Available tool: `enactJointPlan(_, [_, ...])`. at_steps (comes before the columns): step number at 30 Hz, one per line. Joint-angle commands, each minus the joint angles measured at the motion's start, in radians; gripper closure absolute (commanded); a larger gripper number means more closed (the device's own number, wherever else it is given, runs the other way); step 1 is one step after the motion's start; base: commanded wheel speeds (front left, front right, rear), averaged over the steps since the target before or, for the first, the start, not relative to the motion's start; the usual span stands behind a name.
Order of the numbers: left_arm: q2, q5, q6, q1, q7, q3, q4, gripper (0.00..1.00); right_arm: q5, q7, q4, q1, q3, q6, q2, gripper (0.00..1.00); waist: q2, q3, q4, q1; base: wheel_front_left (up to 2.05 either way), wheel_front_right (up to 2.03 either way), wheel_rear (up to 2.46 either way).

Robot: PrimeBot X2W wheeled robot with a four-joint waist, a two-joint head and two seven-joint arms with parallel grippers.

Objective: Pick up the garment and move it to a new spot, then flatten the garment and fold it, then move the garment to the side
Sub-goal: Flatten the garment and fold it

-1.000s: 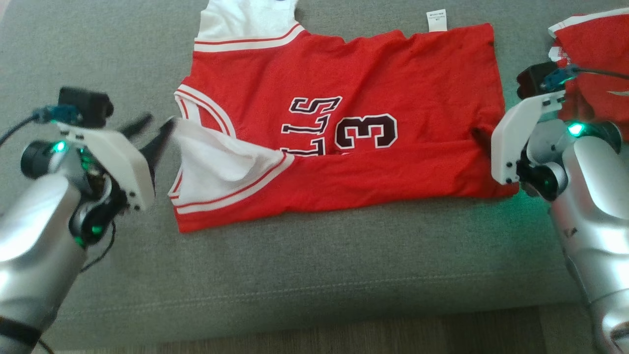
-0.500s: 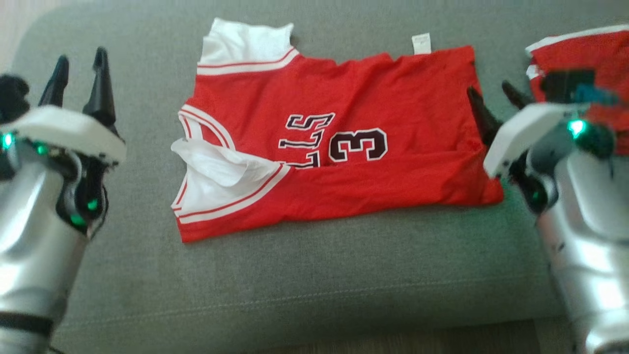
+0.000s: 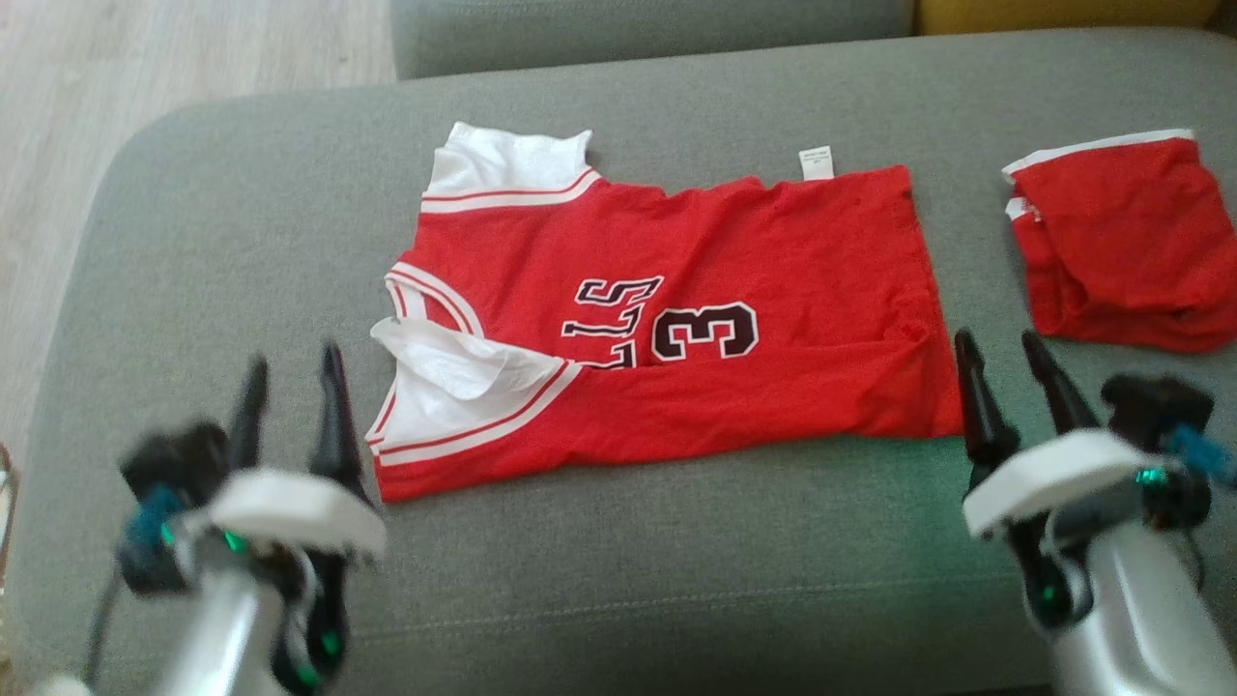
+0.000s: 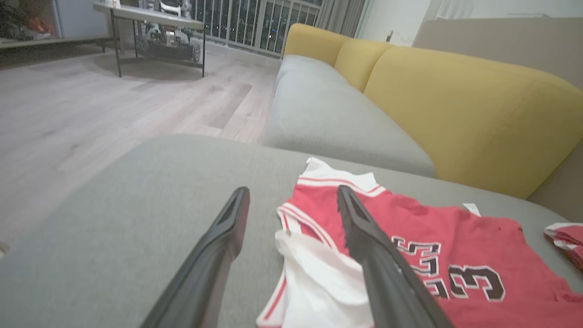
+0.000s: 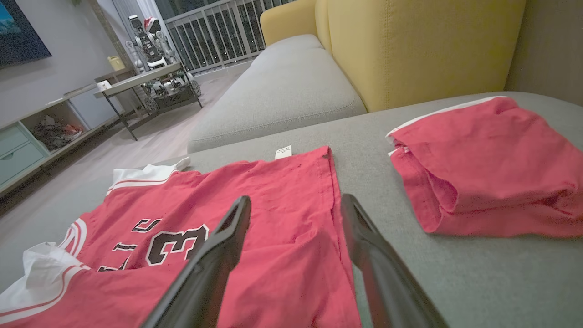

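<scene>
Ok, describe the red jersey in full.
The red jersey is soft, slightly wrinkled fabric with white, red-striped trim at its openings, dark white-edged lettering and a number 3, and a small white tag at its far edge. It lies flat on the grey cushion, its near edge folded up over the lettering, white inner side showing at the left.

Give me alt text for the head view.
A red jersey numbered 3 lies half folded on a grey cushion. The open left tool and open right tool hover by its two ends; a smaller folded red garment lies further right.
</scene>
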Motion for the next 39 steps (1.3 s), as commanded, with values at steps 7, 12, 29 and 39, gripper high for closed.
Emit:
enactJointPlan(7, [-0.123, 0.134, -0.020, 0.117, -0.006, 0.125, 0.009, 0.00, -0.053, -0.042, -0.129, 0.116, -0.031, 0.000, 0.049, 0.00, -0.0001, -0.033, -0.025, 0.0000, 0.00, 0.00, 0.00])
enactJointPlan(12, [-0.152, 0.158, -0.058, 0.120, -0.006, 0.149, 0.083, 0.00, -0.060, -0.033, -0.153, 0.121, -0.037, 0.000, 0.054, 0.00, -0.0001, -0.029, -0.042, 0.0000, 0.00, 0.00, 0.00])
enactJointPlan(29, [-0.158, 0.143, -0.076, -0.080, -0.002, 0.187, 0.532, 0.00, -0.032, -0.018, -0.196, 0.107, -0.008, 0.000, 0.055, 0.00, -0.0001, 0.033, -0.132, 0.0000, 0.00, 0.00, 0.00])
enactJointPlan(39, [-0.164, 0.134, -0.107, -0.130, -0.004, 0.170, 0.641, 1.00, -0.023, -0.017, -0.156, 0.100, -0.002, 0.000, 0.055, 0.00, -0.0001, 0.031, -0.129, 0.0000, 0.00, 0.00, 0.00])
